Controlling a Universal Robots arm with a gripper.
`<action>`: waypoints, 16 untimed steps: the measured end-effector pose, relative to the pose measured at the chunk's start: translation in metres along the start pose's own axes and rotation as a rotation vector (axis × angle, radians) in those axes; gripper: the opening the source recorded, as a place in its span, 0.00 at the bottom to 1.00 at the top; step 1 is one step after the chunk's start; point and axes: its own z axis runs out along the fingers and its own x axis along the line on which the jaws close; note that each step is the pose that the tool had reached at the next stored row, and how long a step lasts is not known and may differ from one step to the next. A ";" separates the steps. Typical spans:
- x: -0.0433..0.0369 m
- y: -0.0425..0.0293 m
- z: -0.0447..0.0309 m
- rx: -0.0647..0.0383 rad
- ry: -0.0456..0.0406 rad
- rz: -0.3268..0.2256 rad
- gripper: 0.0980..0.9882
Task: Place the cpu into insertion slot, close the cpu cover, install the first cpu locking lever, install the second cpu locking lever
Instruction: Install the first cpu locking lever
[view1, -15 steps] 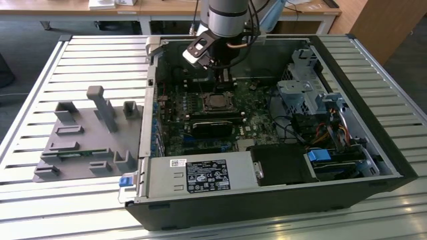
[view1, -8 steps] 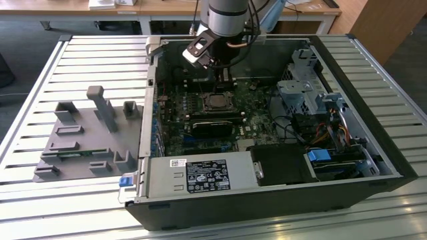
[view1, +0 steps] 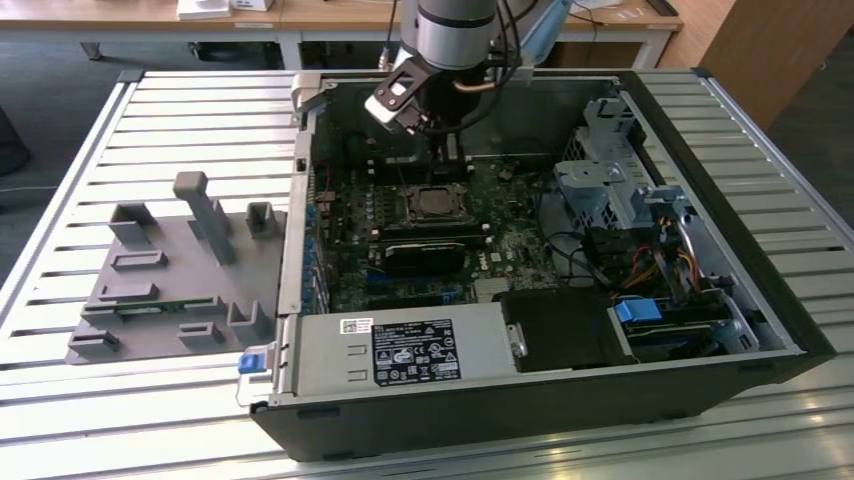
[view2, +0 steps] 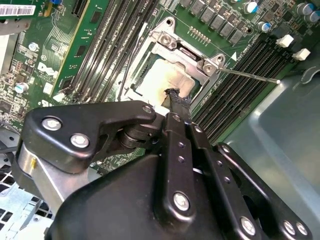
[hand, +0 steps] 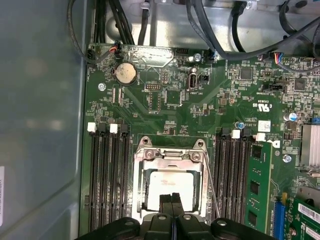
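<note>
- Tool (hand: 171, 197): fingers pressed flat together, nothing between them that I can see. In both wrist views the tips sit over the socket's middle.
- Chip (hand: 172, 187): dull silver square, lying flat in the socket (view1: 434, 205), directly under the tool tips. I can judge no offset to either side.
- Cover frame (hand: 172, 156): appears folded down around the chip, its window showing the metal top.
- Lever (view2: 250, 75): thin steel rod. Its long axis runs along one side of the socket, next to the memory slots (hand: 107, 175). I judge it unlatched.
- Surface: motherboard (hand: 165, 100), level, inside the open computer case (view1: 747, 330) on the slatted counter (view1: 80, 150).
- Room: memory slots close on both flanks of the socket, with the case wall and cables (hand: 220, 30) further off. By my reckoning it is tight sideways and free above.
</note>
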 end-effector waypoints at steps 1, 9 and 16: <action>0.0000 0.0000 -0.0011 0.000 0.0000 0.000 0.01; -0.0002 -0.0001 -0.0093 -0.002 -0.0009 0.000 0.01; -0.0005 -0.0003 -0.0217 -0.007 -0.0054 0.000 0.01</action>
